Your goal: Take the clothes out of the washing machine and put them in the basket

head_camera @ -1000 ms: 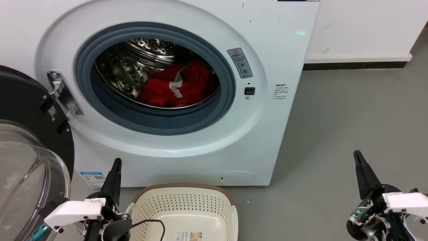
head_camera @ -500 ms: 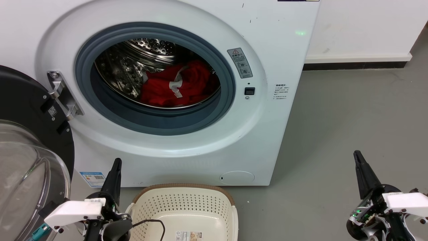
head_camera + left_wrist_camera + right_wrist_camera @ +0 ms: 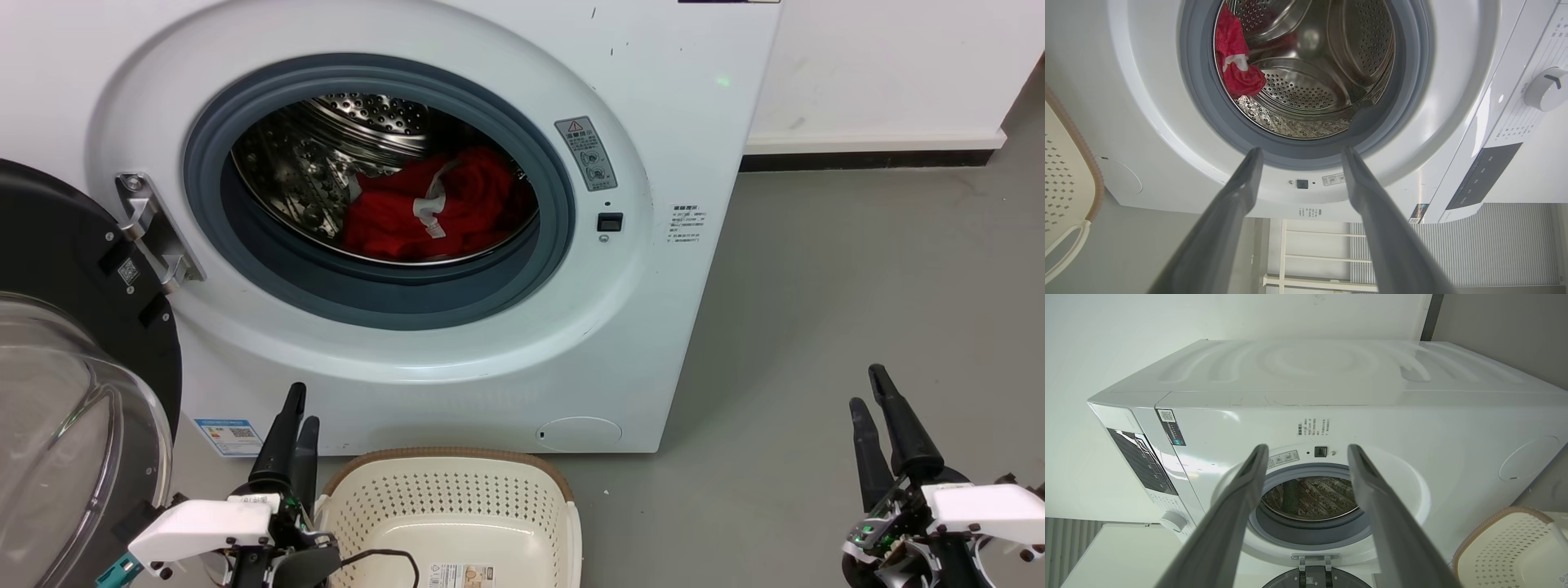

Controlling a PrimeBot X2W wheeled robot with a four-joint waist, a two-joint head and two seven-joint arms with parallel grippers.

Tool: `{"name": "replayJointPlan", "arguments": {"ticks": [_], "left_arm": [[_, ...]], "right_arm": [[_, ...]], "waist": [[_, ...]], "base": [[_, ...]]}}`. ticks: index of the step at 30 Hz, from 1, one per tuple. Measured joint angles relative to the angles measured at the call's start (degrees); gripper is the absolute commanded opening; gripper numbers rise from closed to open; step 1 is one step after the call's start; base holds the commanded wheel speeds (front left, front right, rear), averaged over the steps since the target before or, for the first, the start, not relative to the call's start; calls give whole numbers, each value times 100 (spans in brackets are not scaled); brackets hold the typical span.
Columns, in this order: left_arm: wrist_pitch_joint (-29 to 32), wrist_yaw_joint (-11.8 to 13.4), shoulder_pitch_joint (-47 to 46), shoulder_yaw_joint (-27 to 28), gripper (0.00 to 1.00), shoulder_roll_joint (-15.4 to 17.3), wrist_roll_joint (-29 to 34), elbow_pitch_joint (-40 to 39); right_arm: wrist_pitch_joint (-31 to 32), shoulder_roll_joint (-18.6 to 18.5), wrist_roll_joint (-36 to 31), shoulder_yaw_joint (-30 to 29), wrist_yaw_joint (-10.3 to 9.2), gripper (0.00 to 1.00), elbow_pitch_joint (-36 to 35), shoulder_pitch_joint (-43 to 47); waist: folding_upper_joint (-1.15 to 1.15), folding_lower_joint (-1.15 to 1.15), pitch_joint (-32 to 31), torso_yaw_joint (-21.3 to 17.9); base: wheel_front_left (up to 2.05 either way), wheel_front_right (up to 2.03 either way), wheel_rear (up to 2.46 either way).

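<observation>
Both grippers have parted their fingers since a second ago, when each showed as a single dark spike. The left gripper (image 3: pixel 302 406) now stands released and empty, low before the washing machine (image 3: pixel 490 351). The right gripper (image 3: pixel 865 386) is likewise spread and empty, off past the machine's right-hand corner.

The clothes (image 3: pixel 424 204) lie in a red heap inside the machine's drum, toward its right wall, not yet touched. The heap's long axis runs roughly across the drum floor, with a white strip over its middle. The basket (image 3: pixel 449 453) sits against the foot of the machine, under the opening, with no clothes in it.

From either gripper the heap lies up and forward, through the grey door ring (image 3: pixel 563 245). I judge the left arm nearer: it faces the machine's front directly, and its wrist view looks straight into the drum.
</observation>
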Motion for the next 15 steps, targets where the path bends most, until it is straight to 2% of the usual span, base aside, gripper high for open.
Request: {"name": "replayJointPlan", "arguments": {"ticks": [7, 15], "left_arm": [[-182, 0, -1, -55, 100, 2, 308, -153], [-378, 0, -3, -52, 100, 3, 1109, -392]], "right_arm": [[-187, 1, -366, 14, 0, 100, -145, 90], [-372, 1, -1376, 20, 0, 100, -380, 194]], "waist": [[0, 0, 1, -2], [0, 0, 0, -6]], "base": [[0, 0, 0], [0, 0, 0]]}}
